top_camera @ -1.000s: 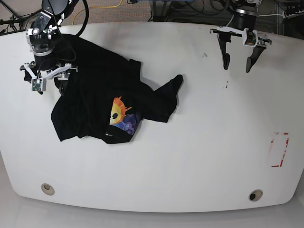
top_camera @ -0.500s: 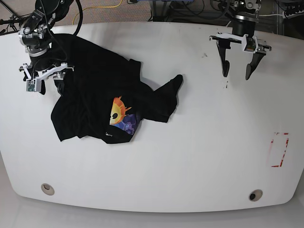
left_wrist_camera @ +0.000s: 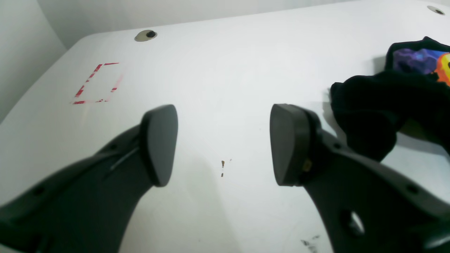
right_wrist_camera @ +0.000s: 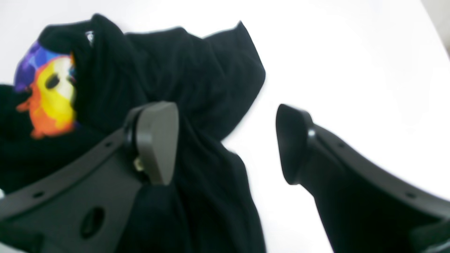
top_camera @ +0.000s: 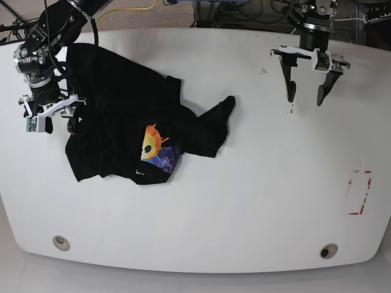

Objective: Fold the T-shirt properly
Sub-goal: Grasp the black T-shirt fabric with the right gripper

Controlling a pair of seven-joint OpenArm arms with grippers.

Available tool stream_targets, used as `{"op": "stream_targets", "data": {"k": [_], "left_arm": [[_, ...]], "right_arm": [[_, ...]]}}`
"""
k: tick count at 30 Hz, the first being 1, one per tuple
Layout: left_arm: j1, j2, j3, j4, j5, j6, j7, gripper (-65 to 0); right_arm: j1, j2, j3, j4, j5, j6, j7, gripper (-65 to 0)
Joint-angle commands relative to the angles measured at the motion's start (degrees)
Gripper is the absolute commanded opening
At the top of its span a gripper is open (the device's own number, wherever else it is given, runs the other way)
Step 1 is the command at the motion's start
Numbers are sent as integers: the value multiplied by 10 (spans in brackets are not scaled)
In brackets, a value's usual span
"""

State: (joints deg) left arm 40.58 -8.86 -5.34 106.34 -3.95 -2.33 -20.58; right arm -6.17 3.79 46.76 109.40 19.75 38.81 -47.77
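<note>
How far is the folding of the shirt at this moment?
Nothing looks folded yet: the shirt lies crumpled on the table, with its print partly covered. Nothing is in hand either. The right hand is open at the shirt's edge, and the left hand is open over bare table. Spreading it flat and all the folds are left.

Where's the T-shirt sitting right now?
In the base view the T-shirt lies crumpled on the table's left half, beside the right gripper.
</note>
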Motion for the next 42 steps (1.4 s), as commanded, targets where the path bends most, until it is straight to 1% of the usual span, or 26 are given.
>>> {"op": "stream_targets", "data": {"k": [1,3,7,21,31,33,42], "left_arm": [[3,-3,-2,12,0,2,-14,-258],[5,-2,-3,13,0,3,-8,-246],[9,-1,-4,13,0,3,-4,-240],[14,-1,-9,24,-1,4,-9,-238],[7,-2,-8,21,-1,5,-8,-238],[7,-1,-6,23,-1,3,-2,-236],[5,-1,-7,21,-1,4,0,-237]], "right_arm": [[17,7,4,-17,-5,0,9,-234],[34,5,19,-64,-5,6,0,-232],[50,5,27,-98,-1,8,-4,-231],[44,8,20,-154,-5,12,14,-234],[51,28,-2,-238,-7,6,53,-236],[56,35,9,-263,-10,10,74,-236],[74,46,14,-303,-16,10,92,-237]]}}
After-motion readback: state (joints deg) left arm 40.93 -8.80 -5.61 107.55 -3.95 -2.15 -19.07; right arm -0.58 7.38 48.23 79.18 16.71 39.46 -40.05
